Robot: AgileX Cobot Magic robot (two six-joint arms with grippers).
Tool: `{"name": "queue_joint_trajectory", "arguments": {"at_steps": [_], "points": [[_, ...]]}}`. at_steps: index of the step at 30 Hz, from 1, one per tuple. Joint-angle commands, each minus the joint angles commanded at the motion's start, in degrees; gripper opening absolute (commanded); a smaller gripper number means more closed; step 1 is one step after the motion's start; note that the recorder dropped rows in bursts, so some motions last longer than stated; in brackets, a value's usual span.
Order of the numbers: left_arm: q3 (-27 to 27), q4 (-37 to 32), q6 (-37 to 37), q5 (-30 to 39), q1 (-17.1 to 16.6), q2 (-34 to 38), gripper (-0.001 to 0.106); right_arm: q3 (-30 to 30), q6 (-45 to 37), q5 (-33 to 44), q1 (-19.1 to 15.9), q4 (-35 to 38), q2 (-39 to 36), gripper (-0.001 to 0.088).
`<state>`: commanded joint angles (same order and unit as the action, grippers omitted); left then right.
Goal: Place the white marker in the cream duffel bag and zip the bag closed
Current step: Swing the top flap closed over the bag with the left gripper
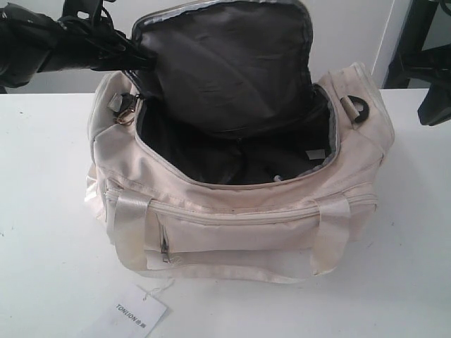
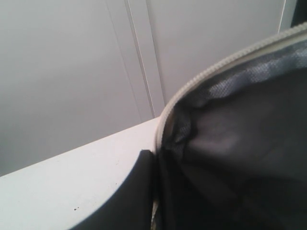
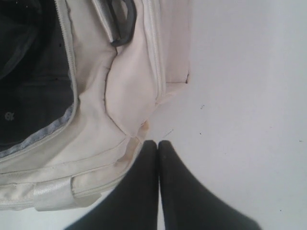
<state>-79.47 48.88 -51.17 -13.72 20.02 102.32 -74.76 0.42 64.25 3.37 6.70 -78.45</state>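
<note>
Nearest the exterior camera, a white paper tag [image 1: 137,313] printed with dark letters lies flat on the plain white table [image 1: 42,267], just in front of the large, soft cream fabric duffel bag [image 1: 239,232]. The bag sits with its long side toward that camera. Shiny satin strap handles [image 1: 130,222] run down this side, flanking a zipped front pocket [image 1: 232,236]. Above them the curved top zipper is undone and the mouth gapes on a dark interior. The slim white marker cannot be picked out in any view (the inside of the bag is too dim to tell what lies there).

A black D-ring [image 1: 359,109] sits at the bag's right end and a brass-coloured clasp [image 1: 127,114] at its left end. Further back, the top flap stands upright with its dark grey lining [image 1: 225,70] facing the camera. The left gripper [image 1: 141,60] meets the flap's left edge and seems to pinch it. Its wrist view shows one black finger [image 2: 136,191] on each side of the zipper edge. The right gripper [image 3: 158,146] hovers over bare table just beside the bag's right end, its jaws pressed together on nothing.
</note>
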Motion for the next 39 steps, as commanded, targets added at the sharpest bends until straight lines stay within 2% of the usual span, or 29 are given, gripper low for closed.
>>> {"name": "queue_joint_trajectory", "arguments": {"at_steps": [31,34,39], "points": [[0.0,0.0,0.2,0.5,0.0,0.0,0.000,0.0,0.0,0.0,0.0,0.4,0.0,0.0000],[0.0,0.0,0.3,2.8,0.0,0.0,0.000,0.0,0.0,-0.1,0.0,0.4,0.0,0.0000],[-1.4,-0.2,-0.2,13.7,0.0,0.0,0.000,0.0,0.0,-0.2,0.0,0.4,0.0,0.0000]]}}
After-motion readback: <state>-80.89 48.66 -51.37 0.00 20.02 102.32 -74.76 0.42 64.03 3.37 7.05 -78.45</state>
